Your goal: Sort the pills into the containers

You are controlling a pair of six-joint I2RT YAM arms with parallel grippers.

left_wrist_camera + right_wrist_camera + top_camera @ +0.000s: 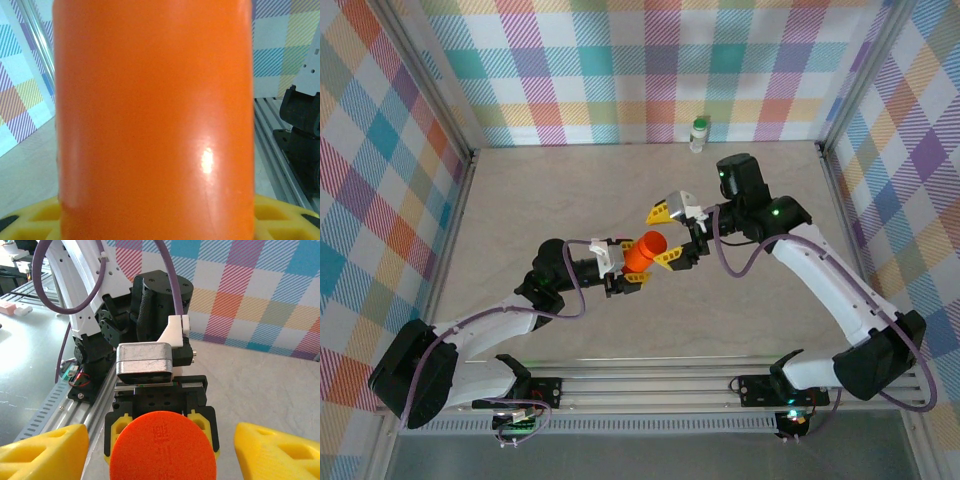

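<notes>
The left pincer (632, 262) is clamped on the bright orange vial (647, 250), its yellow fingers (30, 224) pressed against opposite sides of the cylinder's lower part. From the left wrist, the orange wall stands straight up out of the grip. The vial sticks out beyond the fingertips toward the right pincer (666, 235), lifted off the counter (520, 200). The right pincer stands wide, one yellow finger (42, 452) on each side of the vial's round free end. A clear gap shows on both sides, so it brackets the vial without touching it. From the right wrist, that flat orange end faces the camera with a faint raised mark at its middle. Whether it is a cap or the base I cannot tell. Straight behind it is the left pincer's black body, with its grey camera block just above. The two pincers meet nose to nose over the middle of the counter, the vial between them. Well beyond the right pincer, at the far edge of the counter against the plaid back wall (620, 60), stands the small white bottle (699, 134) with its green cap. It is upright and well apart from both pincers and from the vial.
</notes>
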